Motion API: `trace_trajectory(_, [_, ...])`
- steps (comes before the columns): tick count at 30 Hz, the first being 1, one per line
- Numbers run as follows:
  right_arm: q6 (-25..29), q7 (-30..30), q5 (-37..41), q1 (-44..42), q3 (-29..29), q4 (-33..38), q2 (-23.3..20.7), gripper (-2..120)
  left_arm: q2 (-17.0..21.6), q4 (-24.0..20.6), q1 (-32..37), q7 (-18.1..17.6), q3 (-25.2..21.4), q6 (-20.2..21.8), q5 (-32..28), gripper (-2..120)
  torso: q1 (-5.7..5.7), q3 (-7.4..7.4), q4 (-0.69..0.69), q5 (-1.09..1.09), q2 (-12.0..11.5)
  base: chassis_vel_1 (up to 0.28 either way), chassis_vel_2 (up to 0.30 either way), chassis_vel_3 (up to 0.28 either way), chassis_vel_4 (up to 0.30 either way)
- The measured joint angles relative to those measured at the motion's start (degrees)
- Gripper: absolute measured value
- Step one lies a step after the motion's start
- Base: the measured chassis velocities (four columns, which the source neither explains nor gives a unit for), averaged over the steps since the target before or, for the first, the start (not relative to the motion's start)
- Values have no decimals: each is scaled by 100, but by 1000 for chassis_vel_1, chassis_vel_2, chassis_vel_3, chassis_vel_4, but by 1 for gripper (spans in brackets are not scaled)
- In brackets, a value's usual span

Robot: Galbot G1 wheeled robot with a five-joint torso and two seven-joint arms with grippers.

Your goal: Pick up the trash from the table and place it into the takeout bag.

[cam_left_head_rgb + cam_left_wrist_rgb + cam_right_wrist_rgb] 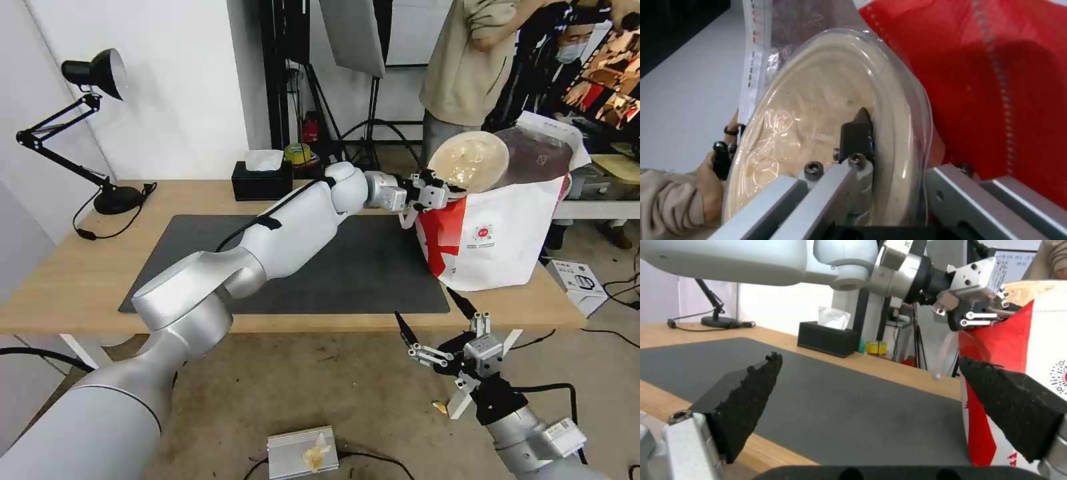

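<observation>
My left gripper (441, 191) is shut on the rim of a tan bowl (470, 160) with a clear lid. It holds the bowl tilted on edge over the open mouth of the white-and-red takeout bag (497, 240). The bag stands at the right end of the table (73, 273). In the left wrist view a black finger (857, 133) presses on the bowl (818, 106), with the bag's red fabric (996, 83) beside it. My right gripper (430, 310) hangs open and holds nothing, above the table's front edge near the bag (1040, 340).
A dark grey mat (373, 273) covers the middle of the table. A black tissue box (261, 180) and a desk lamp (100, 133) stand along the back edge. On the floor lie a small box (580, 283) and a metal case (302, 453).
</observation>
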Motion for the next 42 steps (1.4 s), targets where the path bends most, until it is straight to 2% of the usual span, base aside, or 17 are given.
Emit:
trace_trajectory(23, [0, 0, 0, 0, 0, 0, 0, 100, 1, -137, -126, 74, -13, -47, -55, 1, 0, 0, 0, 0, 0, 0, 0, 0, 0])
trace_trajectory(27, [0, 0, 0, 0, 0, 0, 0, 100, 1, -190, -153, 85, 29, -51, -203, 20, 0, 0, 0, 0, 0, 0, 0, 0, 0])
trace_trajectory(28, [0, 0, 0, 0, 0, 0, 0, 100, 1, -190, -153, 85, 29, -51, -203, 20, 0, 0, 0, 0, 0, 0, 0, 0, 0])
trace_trajectory(31, [0, 0, 0, 0, 0, 0, 0, 100, -1, -206, -202, 100, 80, -50, -279, 32, 0, 0, 0, 0, 0, 0, 0, 0, 0])
trace_trajectory(37, [0, 0, 0, 0, 0, 0, 0, 100, -2, -214, -211, 99, 101, -49, -301, 38, 0, 0, 0, 0, 0, 0, 0, 0, 0])
trace_trajectory(42, [0, 0, 0, 0, 0, 0, 0, 100, -2, -225, -211, 84, 96, -56, -290, 54, 0, 0, 0, 0, 0, 0, 0, 0, 0])
